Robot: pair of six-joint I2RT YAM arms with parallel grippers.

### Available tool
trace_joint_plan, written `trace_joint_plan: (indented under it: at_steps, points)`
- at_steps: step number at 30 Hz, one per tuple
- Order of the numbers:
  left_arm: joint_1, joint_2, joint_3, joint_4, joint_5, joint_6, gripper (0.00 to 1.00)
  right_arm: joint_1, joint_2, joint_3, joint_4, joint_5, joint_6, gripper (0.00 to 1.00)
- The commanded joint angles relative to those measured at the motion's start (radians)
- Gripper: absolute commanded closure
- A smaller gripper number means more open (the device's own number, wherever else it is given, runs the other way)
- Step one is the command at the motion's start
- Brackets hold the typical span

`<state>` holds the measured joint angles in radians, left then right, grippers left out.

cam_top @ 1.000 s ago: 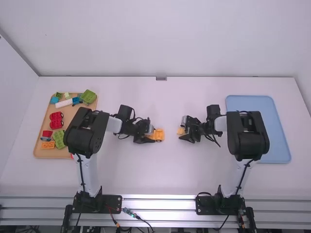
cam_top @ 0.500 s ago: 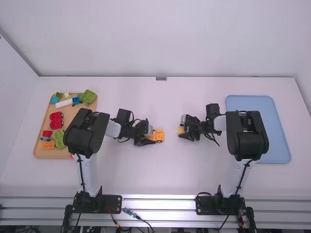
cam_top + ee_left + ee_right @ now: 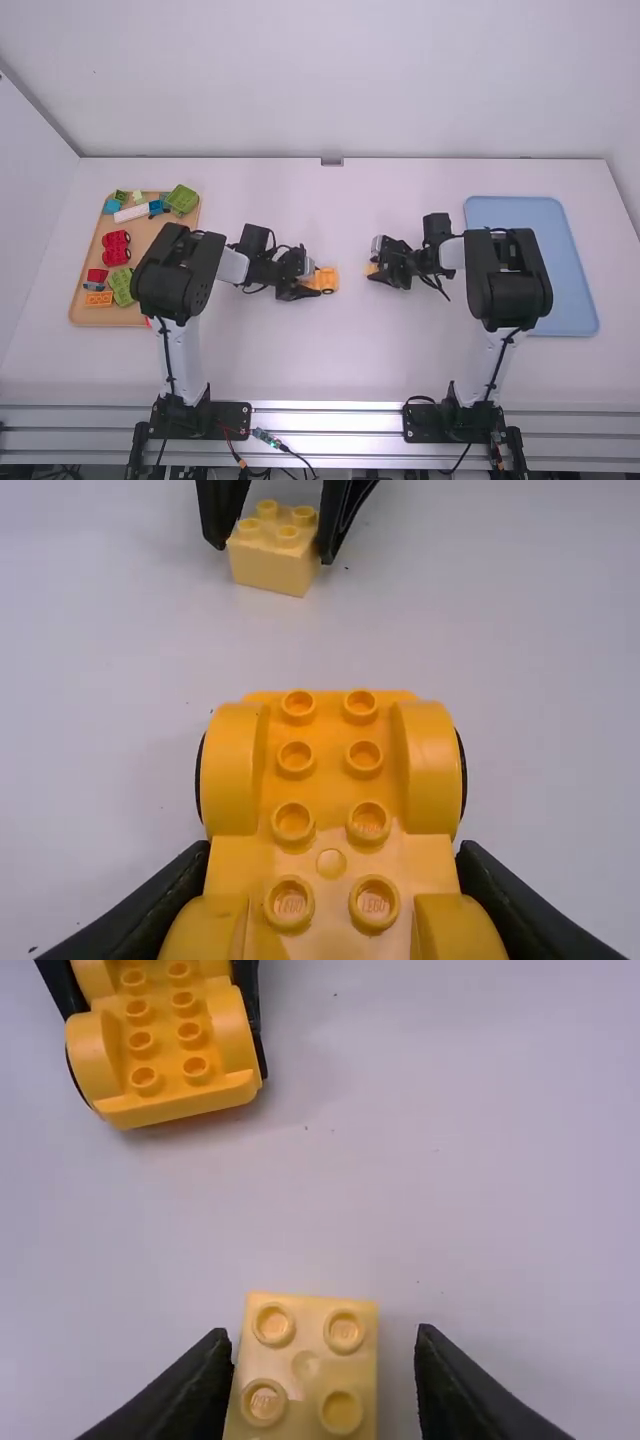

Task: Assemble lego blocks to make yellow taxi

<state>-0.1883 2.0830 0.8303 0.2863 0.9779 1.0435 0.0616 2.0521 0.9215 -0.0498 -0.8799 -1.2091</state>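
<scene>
1. From the high view, picture a clock face on the white worktop [image 3: 350, 350], twelve o'clock at the far edge. The left arm's base stood at seven o'clock, the right arm's at five.
2. Near the clock's centre, towards nine o'clock, the left gripper [image 3: 309, 281] was clamped on a yellow-orange wheeled base [image 3: 330, 780], one finger against each side. Round studs ran along its upper face in two rows, with curved fenders either side.
3. Well apart from that base, in its three o'clock direction, was a pale yellow block [image 3: 305, 1365] with four studs on top.
4. The right gripper [image 3: 375, 272] had its fingers apart, the pale block lying between them; the right wrist view showed a gap between one finger and the block.
5. At nine o'clock lay a tan tray [image 3: 150, 240]. Around the tray's own dial were a green block [image 3: 182, 199] at one, a white brick [image 3: 131, 213] at twelve, red pieces [image 3: 116, 248] at ten, and a green plate [image 3: 121, 287] at seven, beside an orange brick [image 3: 98, 299].
6. At three o'clock lay a blue tray [image 3: 570, 290].
</scene>
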Motion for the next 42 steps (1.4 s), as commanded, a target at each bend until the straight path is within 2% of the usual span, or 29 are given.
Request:
trace_joint_plan:
  at_steps: [1,3,11,22,26,29,32,42]
  points:
    - [-0.003,0.027,-0.029,-0.019,-0.164,0.019,0.69,0.005,0.016,0.015,-0.008,-0.006,0.004,0.59]
    - [-0.002,0.027,-0.026,-0.020,-0.165,0.019,0.70,0.005,0.016,0.015,-0.016,-0.006,-0.008,0.64]
    - [-0.003,0.027,-0.024,-0.023,-0.165,0.019,0.71,0.005,0.016,0.015,-0.015,-0.006,-0.007,0.73]
    - [-0.024,0.027,-0.024,-0.027,-0.189,0.019,0.73,0.011,0.013,0.036,-0.040,-0.091,-0.022,0.72]
    - [-0.053,0.027,-0.024,-0.022,-0.240,0.016,0.77,0.039,0.012,0.100,-0.158,-0.111,-0.050,0.73]
    - [-0.059,0.027,-0.023,-0.002,-0.244,-0.024,0.77,0.073,0.012,0.160,-0.290,-0.113,-0.140,0.80]
    - [-0.054,0.027,-0.024,-0.003,-0.239,-0.030,0.77,0.095,0.012,0.192,-0.358,-0.116,-0.189,0.83]
    - [-0.054,0.027,-0.024,-0.015,-0.244,-0.030,0.78,0.177,0.012,0.210,-0.359,-0.118,-0.174,0.89]
